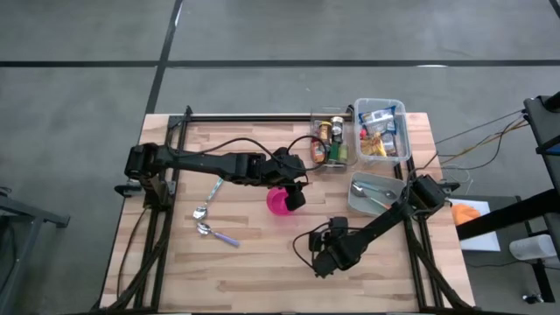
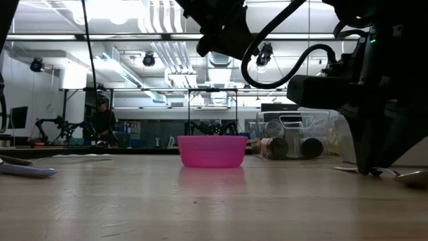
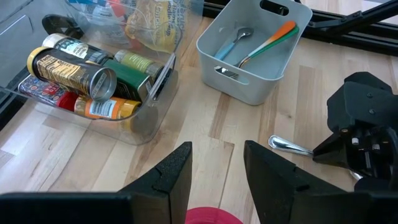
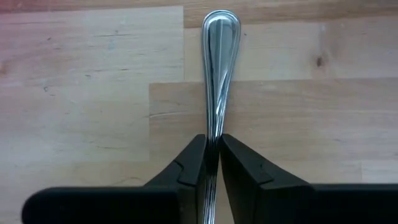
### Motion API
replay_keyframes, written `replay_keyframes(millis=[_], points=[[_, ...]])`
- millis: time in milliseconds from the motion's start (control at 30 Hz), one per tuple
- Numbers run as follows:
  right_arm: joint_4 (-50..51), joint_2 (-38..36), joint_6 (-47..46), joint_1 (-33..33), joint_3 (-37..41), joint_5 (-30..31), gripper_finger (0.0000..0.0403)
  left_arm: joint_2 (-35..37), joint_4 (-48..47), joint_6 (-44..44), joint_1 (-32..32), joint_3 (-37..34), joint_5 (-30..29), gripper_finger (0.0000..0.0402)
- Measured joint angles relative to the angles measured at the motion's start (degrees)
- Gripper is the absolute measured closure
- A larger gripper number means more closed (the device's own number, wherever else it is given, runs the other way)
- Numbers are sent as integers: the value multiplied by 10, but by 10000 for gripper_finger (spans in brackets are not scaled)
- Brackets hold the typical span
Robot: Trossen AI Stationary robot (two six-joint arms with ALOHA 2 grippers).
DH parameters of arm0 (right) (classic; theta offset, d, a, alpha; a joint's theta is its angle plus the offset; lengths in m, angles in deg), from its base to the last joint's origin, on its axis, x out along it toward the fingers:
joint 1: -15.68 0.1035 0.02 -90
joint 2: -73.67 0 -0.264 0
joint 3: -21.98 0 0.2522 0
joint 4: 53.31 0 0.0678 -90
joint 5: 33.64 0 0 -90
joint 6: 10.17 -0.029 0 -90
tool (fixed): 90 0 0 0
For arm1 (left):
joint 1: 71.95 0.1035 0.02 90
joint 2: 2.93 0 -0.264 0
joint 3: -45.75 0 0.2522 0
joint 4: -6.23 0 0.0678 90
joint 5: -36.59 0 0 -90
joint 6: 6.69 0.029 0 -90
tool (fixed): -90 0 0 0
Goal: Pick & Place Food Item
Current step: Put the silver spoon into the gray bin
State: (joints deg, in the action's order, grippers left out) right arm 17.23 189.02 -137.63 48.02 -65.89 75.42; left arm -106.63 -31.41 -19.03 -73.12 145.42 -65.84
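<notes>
Spoon handle pinched between right fingers.

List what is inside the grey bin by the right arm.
The grey bin holds a spoon with a blue handle and an orange-and-green-handled utensil. Its near wall hides part of the floor.

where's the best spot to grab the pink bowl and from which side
By the rim, from straight above: the pink bowl sits upright and open-topped, so one finger can go inside the wall and one outside. The left claw already hangs over it, fingers apart.
</notes>
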Motion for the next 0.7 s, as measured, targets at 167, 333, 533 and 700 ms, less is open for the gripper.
replay_keyframes(millis=[167,333,533,700], points=[[0,0,1,0,0,2,360,0,0,0,0,0,0,255],[0,0,4,0,0,4,360,0,0,0,0,0,0,255],[15,-1,6,0,-6,23,361,0,0,0,0,0,0,255],[52,-5,6,0,-19,26,361,0,0,0,0,0,0,255]])
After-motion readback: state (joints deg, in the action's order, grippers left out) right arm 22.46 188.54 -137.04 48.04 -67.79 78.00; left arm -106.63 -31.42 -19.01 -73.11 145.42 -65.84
